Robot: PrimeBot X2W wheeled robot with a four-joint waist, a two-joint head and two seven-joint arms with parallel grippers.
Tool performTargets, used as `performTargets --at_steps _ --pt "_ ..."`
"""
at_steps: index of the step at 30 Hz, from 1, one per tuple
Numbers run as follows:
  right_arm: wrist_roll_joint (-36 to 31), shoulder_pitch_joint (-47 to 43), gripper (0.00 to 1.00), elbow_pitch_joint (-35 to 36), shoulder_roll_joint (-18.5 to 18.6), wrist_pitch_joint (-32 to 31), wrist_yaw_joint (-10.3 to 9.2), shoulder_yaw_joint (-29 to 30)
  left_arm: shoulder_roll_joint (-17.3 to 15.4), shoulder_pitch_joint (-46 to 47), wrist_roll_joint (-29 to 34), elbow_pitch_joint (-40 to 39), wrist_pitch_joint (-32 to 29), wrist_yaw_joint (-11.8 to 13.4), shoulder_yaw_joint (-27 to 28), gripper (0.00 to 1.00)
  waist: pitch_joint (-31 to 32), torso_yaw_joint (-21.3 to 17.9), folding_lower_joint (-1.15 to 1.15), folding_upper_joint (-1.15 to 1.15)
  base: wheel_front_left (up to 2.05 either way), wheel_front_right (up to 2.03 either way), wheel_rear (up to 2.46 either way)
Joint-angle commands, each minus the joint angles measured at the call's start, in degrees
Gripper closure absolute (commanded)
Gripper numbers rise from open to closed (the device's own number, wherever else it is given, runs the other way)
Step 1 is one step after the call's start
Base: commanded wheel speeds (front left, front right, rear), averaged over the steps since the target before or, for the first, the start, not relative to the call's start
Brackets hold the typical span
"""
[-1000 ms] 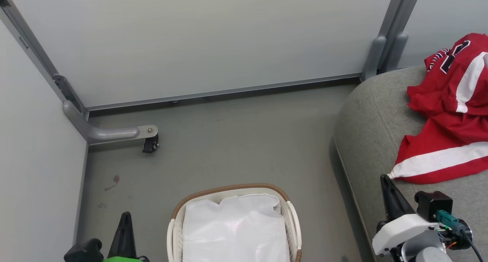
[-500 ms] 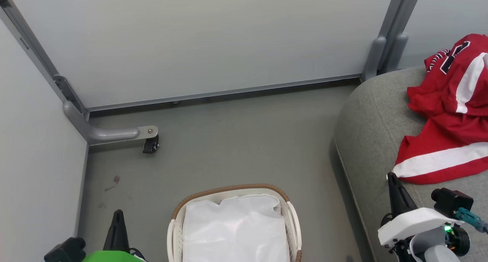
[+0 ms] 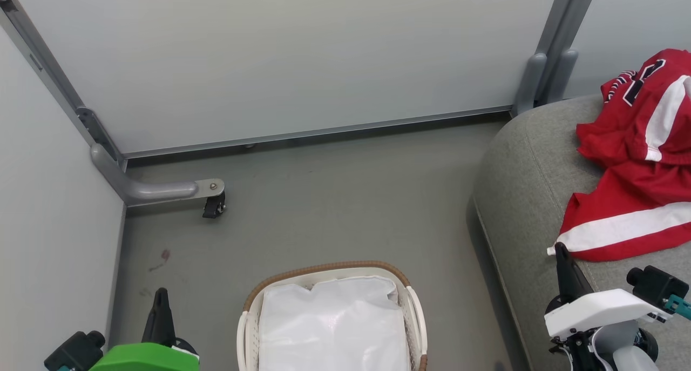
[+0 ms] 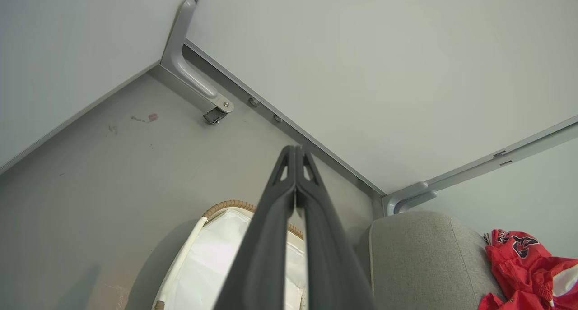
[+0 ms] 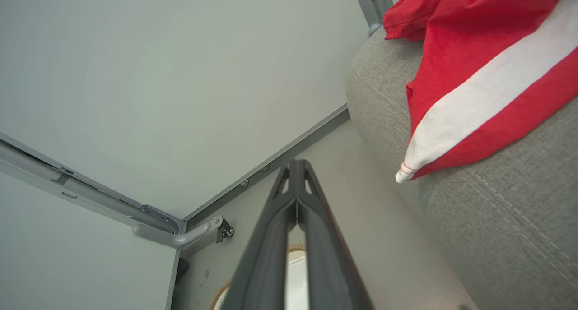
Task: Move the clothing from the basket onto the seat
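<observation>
The clothing (image 3: 631, 198), a crumpled red jersey with a broad white stripe and a black-and-white number, is lying on the right part of the seat (image 3: 529, 187). It is resting just as it was 1 second ago. 1 white-trimmed corner is pointing toward the cushion's near edge. The fabric is looking soft and crumpled, folded over itself in loose layers.

The right gripper (image 3: 561, 249) is drifting slightly to the right in the head view. Its 2 dark fingers are pressed together and gripping nothing, and its tip is now sitting near that trimmed corner without touching it. The left gripper (image 3: 160, 295) is also drifting slightly up and to the left, its fingers likewise clenched on nothing.

Between them, the basket (image 3: 324, 267) is standing on the grey floor (image 3: 334, 198), well apart from the seat. Inside it, the white liner (image 3: 332, 328) is showing, with no red fabric visible on top.

Both arms are unloaded, with the garment still on the cushion, so it has not been transferred to the basket. The basket's near end is cut off by the frame.
</observation>
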State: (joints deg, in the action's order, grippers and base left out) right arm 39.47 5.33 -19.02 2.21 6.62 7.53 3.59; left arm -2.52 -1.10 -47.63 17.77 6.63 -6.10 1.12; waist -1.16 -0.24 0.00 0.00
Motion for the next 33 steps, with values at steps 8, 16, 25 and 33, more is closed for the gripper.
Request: performTargets --at_steps 8,16,25,33 --pt "7.7 0.87 1.0 1.51 0.44 -1.85 -0.03 0.63 -0.27 2.53 -6.58 -1.26 -1.82 -0.46 0.95 1.0 0.09 0.02 0.0 0.0 0.0 0.0 0.0" --pt "13.57 0.93 1.0 2.0 0.49 -3.34 -0.03 0.94 -0.3 3.19 -11.6 -1.63 -3.29 -0.59 1.59 1.0 0.17 0.04 0.0 0.0 0.0 0.0 0.0" --pt "20.33 1.01 1.0 2.57 0.55 -5.08 -0.03 1.31 -0.34 4.04 -17.24 -2.06 -5.02 -0.76 2.22 1.0 0.28 0.07 0.0 0.0 0.0 0.0 0.0" --pt "25.28 1.06 1.0 3.0 0.6 -6.29 -0.04 1.58 -0.37 4.68 -21.46 -2.33 -6.26 -0.9 2.74 1.0 0.36 0.09 0.0 0.0 0.0 0.0 0.0"
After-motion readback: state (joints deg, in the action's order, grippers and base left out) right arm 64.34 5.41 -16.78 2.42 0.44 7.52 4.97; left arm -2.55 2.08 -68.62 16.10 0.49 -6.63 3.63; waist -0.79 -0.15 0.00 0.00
